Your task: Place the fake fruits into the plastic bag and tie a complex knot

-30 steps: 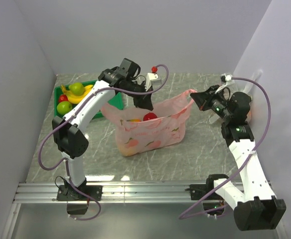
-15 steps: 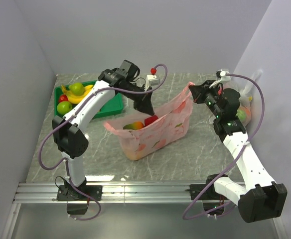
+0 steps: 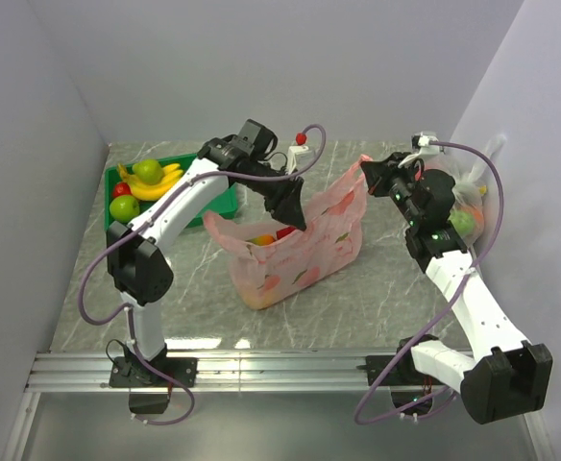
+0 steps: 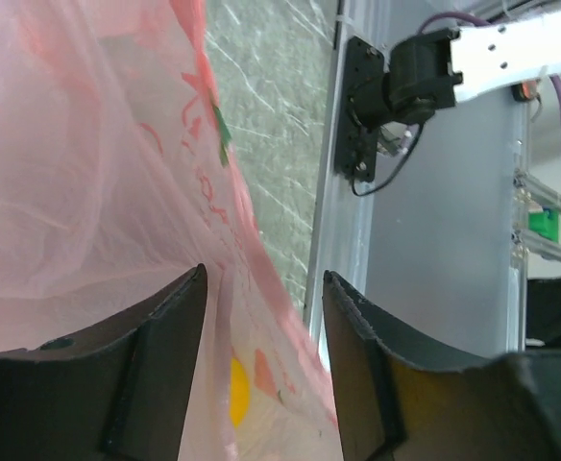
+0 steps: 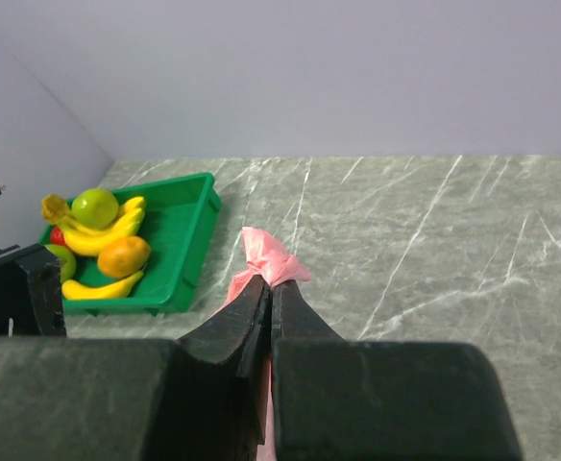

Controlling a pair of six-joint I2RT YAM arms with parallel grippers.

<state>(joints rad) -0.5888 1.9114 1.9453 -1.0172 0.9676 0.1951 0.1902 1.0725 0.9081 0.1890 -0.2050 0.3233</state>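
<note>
Currently my left tool (image 3: pixel 289 212) hangs open at the mouth of the plastic bag (image 3: pixel 304 259). My right tool (image 3: pixel 368 171) is clamped on the bag's far right edge.

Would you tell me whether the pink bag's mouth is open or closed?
Open. From above, the pink bag gapes at its top, with fruits showing inside. The right tool pinches one handle.

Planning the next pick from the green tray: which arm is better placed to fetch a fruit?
Left, likely: the left claw is open and empty at the pink bag, nearer the green tray. The right claw is shut on the bag handle, holding it up.
</note>
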